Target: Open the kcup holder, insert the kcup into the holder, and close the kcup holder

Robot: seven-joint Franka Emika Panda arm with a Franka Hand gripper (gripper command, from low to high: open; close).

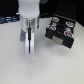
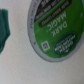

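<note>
Kcup (image 2: 54,31) is filling most of the wrist view, green foil top facing the camera with white lettering reading "DARK MAGIC". It is lying on the pale table (image 1: 12,60) directly beneath the gripper (image 1: 29,36), towards the exterior view's left; in that view the arm is hiding it.

Handling, as a judgement: the pod is looking light, with a thin plastic wall and a foil lid that could dent or puncture. A grip across the side wall below the rim seems safest, with modest force. The smooth wall may be slippery.

Gripper is hanging low over the table, pointing downward. Whether its jaws are parted or closed cannot be told; the exterior view is too blurred and the wrist view is showing no fingers.

Kcup holder (image 1: 60,30) is sitting at the exterior view's right, well apart from the gripper, with its drawer appearing closed and several round pod tops showing on top.

Surface is appearing flat, matte and white. A teal object (image 2: 6,27) is lying near the pod; its identity is unclear. Background is dark.
</note>
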